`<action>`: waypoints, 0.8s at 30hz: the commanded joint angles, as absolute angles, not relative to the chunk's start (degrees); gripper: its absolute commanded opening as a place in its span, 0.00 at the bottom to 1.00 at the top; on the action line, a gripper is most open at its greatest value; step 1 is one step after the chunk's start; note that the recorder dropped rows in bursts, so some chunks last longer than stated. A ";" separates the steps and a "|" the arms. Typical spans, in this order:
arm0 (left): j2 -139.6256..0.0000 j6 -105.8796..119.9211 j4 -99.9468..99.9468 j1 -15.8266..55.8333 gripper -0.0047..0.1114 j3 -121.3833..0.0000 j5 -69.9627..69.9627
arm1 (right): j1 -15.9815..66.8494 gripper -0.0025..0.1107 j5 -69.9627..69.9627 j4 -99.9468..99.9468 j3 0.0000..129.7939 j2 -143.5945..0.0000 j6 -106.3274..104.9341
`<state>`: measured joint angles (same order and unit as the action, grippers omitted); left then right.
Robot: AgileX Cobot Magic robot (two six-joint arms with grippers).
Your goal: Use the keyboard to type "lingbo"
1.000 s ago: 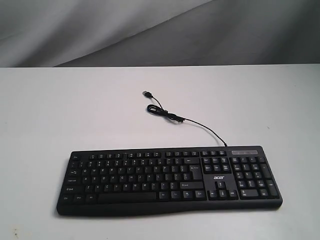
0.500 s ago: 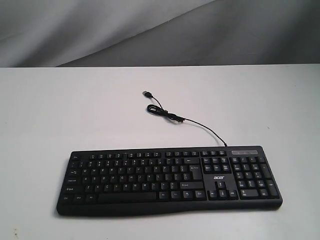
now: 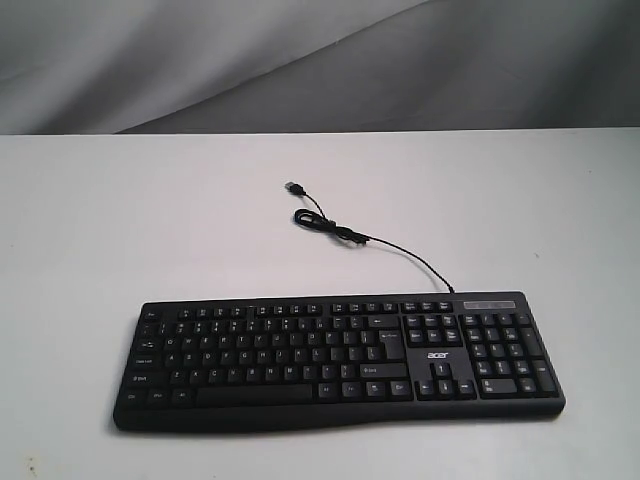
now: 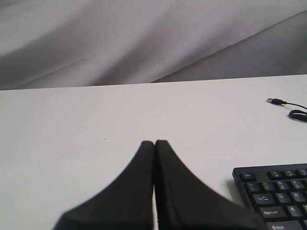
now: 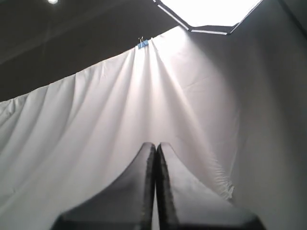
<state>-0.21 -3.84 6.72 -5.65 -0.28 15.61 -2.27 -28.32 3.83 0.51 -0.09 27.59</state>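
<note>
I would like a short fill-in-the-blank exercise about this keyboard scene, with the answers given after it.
1. The keyboard on the white table is ____ in colour.
2. The logo printed on it reads ____.
3. The left gripper and the right gripper are both ____, holding nothing.
4. The USB plug lies on the table, plugged into ____.
Missing words: black; acer; shut; nothing.

The setting looks like a staged recording bay in a robot lab, not a lived-in room. A plain white tabletop (image 3: 120, 200) fills the scene, and a pale cloth backdrop (image 3: 150, 60) hangs in folds behind its far edge. A blue clip (image 5: 143, 44) pins the cloth up beneath a bright ceiling light panel (image 5: 211, 12). The keyboard (image 3: 340, 360) lies near the front edge.
</note>
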 commanded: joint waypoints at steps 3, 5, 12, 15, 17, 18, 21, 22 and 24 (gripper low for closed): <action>0.00 -3.96 6.71 -5.71 0.04 0.00 15.10 | -2.74 0.02 -16.88 7.32 9.12 -8.63 28.61; 0.00 -3.96 6.71 -5.71 0.04 0.00 15.10 | -2.74 0.02 -13.49 7.75 13.48 -15.64 28.61; 0.00 -3.96 6.71 -5.71 0.04 0.00 15.10 | -1.80 0.02 -7.25 13.62 27.53 -42.77 28.73; 0.00 -3.96 6.71 -5.71 0.04 0.00 15.10 | 1.06 0.02 -4.30 17.52 32.73 -53.66 28.73; 0.00 -3.96 6.71 -5.71 0.04 0.00 15.10 | 3.59 0.02 0.00 20.55 36.93 -60.73 28.60; 0.00 -3.96 6.71 -5.71 0.04 0.00 15.10 | 4.90 0.02 3.34 21.90 39.30 -63.90 28.51; 0.00 -3.96 6.71 -5.71 0.04 0.00 15.10 | 8.87 0.02 13.92 24.65 46.05 -72.21 26.06; 0.00 -3.96 6.71 -5.71 0.04 0.00 15.10 | 9.81 0.02 16.08 24.89 48.16 -74.05 25.36; 0.00 -3.96 6.71 -5.71 0.04 0.00 15.10 | 11.95 0.02 19.69 24.89 51.81 -77.95 23.22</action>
<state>-0.21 -3.84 6.72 -5.65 -0.28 15.61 9.35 13.74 23.73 46.99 -73.58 26.13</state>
